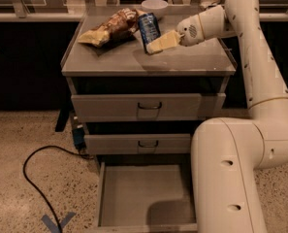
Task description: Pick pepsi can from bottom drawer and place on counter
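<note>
The grey metal table (192,62) carries a chip bag (109,30) and a white bowl (154,6). The hand (153,45) is clamped on the pepsi can (147,25), near upright just beside the bag. The bottom drawer (143,198) stands open.

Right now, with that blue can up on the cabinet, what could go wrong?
1. The pepsi can leans in the gripper over the counter; let go while tilted, it may topple and roll.
2. The chip bag and white bowl sit close by; a sideways nudge could knock them.
3. The bottom drawer stands open beside the robot's base; the base could bump it.
</note>
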Controlling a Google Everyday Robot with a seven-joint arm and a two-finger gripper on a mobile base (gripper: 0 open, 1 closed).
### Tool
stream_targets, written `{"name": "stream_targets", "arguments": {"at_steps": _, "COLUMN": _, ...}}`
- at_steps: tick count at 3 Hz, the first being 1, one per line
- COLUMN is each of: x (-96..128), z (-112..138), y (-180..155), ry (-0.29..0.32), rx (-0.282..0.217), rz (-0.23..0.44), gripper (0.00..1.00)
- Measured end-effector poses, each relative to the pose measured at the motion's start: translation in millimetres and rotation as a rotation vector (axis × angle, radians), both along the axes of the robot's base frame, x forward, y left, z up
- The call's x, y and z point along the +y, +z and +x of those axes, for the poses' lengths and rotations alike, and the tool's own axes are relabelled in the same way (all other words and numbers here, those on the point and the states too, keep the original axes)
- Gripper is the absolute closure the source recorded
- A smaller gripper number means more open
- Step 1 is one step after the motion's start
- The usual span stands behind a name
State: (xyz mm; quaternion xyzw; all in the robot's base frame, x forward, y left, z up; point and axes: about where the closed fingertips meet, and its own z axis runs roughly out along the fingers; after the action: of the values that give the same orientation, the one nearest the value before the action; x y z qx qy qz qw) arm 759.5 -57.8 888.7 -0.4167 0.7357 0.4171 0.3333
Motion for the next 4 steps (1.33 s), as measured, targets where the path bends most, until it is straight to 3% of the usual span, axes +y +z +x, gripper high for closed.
{"name": "stream_targets", "arguments": {"at_steps": 2, "x": -8, "z": 36, "y": -40, "ry": -0.132, "rx": 0.062, "rz": -0.029, "gripper": 1.00}}
{"name": "stream_targets", "arguments": {"at_steps": 3, "x": -6, "z": 37, "y": -52, "ry": -0.141, "rx": 0.101, "rz": -0.042, "gripper": 1.00}}
{"name": "stream_targets", "arguments": {"at_steps": 4, "x": -6, "z": 37, "y": -52, "ry": -0.141, "rx": 0.101, "rz": -0.042, "gripper": 1.00}}
